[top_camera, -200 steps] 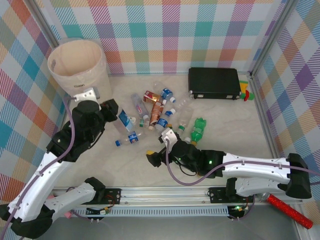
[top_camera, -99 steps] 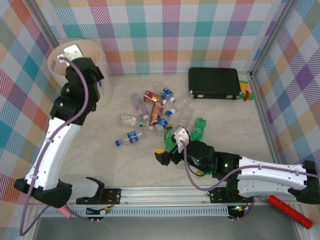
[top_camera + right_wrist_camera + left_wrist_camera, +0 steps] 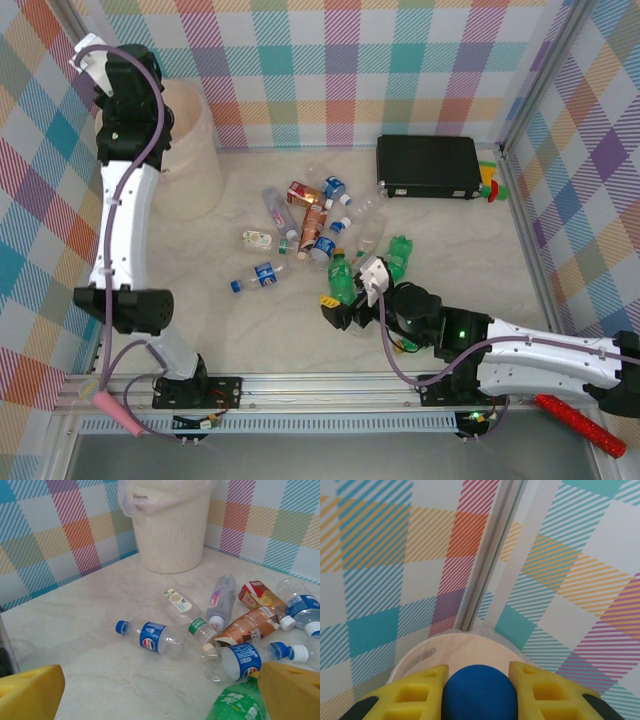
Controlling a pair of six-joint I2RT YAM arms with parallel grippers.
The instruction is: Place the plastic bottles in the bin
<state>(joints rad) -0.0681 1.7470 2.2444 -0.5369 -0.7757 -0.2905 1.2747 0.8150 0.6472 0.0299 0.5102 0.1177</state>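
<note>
Left arm is reaching up over the bin, and the left gripper is clamped tight on a round blue cap. That's pretty surely the top of a bottle, but the body is hidden under the fingers so can't say which kind. In the wrist view the bin's rim sits just below and a bit beyond the cap, so this looks like the drop step for that one. Next move on that side: get the cap fully over the mouth rather than the rim, then let go

Right gripper is spread wide, well above the table, with a green bottle lying between its yellow fingers, closer to the right one. Nothing gripped there yet, it'd need to centre on the bottle and close. The rest of the plastic bottles lie in a loose heap mid-table, well apart from the bin, with one blue-label bottle off on its own, so plenty left to do
</note>
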